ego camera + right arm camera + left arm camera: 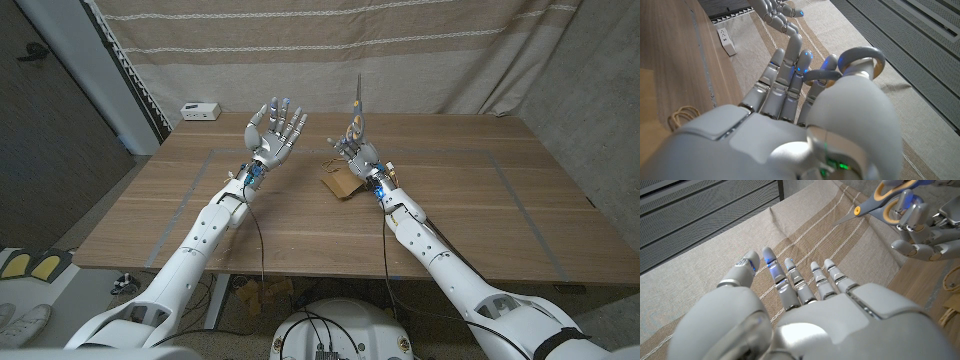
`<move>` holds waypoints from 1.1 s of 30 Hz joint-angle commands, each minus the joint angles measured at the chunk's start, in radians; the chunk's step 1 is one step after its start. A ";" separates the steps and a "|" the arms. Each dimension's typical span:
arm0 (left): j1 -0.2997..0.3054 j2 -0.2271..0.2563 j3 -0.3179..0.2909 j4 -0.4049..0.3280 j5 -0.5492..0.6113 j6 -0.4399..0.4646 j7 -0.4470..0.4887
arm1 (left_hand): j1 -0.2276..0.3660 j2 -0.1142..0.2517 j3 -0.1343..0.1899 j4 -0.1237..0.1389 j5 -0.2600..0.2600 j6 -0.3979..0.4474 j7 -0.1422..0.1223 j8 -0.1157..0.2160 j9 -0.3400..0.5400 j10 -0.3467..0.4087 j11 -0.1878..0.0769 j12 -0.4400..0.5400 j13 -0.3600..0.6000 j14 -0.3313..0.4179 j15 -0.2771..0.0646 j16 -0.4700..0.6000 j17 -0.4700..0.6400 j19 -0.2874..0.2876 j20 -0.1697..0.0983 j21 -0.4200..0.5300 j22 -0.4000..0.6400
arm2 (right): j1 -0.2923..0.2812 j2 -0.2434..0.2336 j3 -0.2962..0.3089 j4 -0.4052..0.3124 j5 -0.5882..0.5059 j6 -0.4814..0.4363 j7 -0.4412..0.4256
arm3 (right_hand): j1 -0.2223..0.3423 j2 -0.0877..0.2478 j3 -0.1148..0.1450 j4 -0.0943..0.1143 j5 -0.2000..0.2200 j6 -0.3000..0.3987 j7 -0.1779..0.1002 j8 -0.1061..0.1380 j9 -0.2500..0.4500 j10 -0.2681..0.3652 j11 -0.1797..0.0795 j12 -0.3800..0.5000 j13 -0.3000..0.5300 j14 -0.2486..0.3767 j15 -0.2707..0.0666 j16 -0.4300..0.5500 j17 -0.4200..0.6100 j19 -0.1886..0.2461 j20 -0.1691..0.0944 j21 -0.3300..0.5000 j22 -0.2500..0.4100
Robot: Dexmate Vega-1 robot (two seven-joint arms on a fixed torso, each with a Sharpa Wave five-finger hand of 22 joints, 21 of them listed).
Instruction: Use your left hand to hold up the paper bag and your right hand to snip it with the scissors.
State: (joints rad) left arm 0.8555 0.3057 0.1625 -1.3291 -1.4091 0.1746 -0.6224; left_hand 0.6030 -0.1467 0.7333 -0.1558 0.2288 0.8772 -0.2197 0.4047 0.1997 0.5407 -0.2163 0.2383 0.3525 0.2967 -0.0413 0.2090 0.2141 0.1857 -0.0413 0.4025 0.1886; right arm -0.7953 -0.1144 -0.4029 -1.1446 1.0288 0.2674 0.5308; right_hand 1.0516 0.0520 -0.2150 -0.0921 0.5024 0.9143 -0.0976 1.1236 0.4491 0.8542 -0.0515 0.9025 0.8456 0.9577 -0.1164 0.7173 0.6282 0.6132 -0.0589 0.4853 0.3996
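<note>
Right hand (357, 143): the fingers (790, 70) are hooked through the handle loops of the scissors (357, 103), clamped on them. The blades stand upright above the hand, tip toward the far curtain (420, 50); this carries the tool clear of the tabletop (470, 210), presumably ready for a cut. The blades are closed.

Left hand (276, 130): the fingers (790, 277) are spread apart and hold nothing. The hand is raised above the tabletop, just left of the right hand and apart from it, fingers up.

The paper bag (339, 181) lies on the tabletop near the right wrist, slightly left of it, its cord handle loose beside it. No hand touches it.

Judgement: the bag is not yet lifted, so no snip is possible. The left hand must first come down right and near to grip it.

A white socket box (199, 110) sits at the far left edge.
</note>
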 commanded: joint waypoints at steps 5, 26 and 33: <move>0.010 0.002 -0.005 -0.010 -0.006 0.000 0.005 | 0.006 0.005 0.007 -0.002 -0.005 0.017 0.000 0.005 0.003 0.009 0.001 0.009 0.001 0.007 -0.164 0.009 0.002 0.008 -0.049 -0.005 0.004 | -0.003 -0.009 -0.008 -0.009 -0.029 0.011 -0.028 | 0.093 0.009 0.014 -0.028 0.013 -0.047 0.020 0.215 0.512 0.095 -0.145 -0.011 0.015 -0.027 -0.112 0.025 0.006 -0.001 -0.025 0.044 0.034; 0.015 0.006 -0.012 -0.009 -0.011 -0.001 0.007 | 0.005 0.005 0.009 -0.001 -0.007 0.041 0.000 0.008 0.000 0.018 0.001 0.011 0.000 0.009 -0.164 0.010 0.002 0.011 -0.049 -0.006 0.005 | 0.005 -0.022 -0.020 -0.008 -0.050 0.011 -0.062 | 0.182 0.061 0.043 -0.008 0.022 -0.073 -0.020 0.448 0.790 0.181 -0.134 -0.041 -0.132 -0.002 -0.123 -0.042 -0.134 -0.017 -0.039 0.151 0.038; 0.012 0.007 -0.014 -0.004 -0.013 0.001 0.003 | 0.005 0.005 0.009 0.000 -0.007 0.047 0.000 0.008 -0.001 0.020 0.001 0.011 0.000 0.009 -0.164 0.010 0.003 0.011 -0.049 -0.006 0.006 | 0.005 -0.017 -0.019 -0.002 -0.047 0.014 -0.056 | 0.187 0.058 0.036 -0.007 0.011 -0.039 0.000 0.459 0.792 0.185 -0.140 -0.144 -0.278 0.008 -0.123 -0.126 -0.207 -0.046 -0.037 0.173 0.023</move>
State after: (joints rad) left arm 0.8680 0.3106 0.1525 -1.3378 -1.4187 0.1750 -0.6154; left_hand 0.6031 -0.1468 0.7332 -0.1558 0.2231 0.9129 -0.2197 0.4047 0.1999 0.5492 -0.2142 0.2441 0.3526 0.2967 -0.0412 0.2169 0.2141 0.1855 -0.0412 0.4025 0.1928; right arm -0.7953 -0.1405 -0.4238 -1.1627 0.9730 0.2757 0.4651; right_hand 1.1313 -0.0065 -0.1684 -0.1082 0.5187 0.8349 -0.1178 1.2574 0.4357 0.8701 -0.0353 0.7780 0.5949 0.9561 -0.1358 0.6012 0.4304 0.5782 -0.0540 0.6510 0.4241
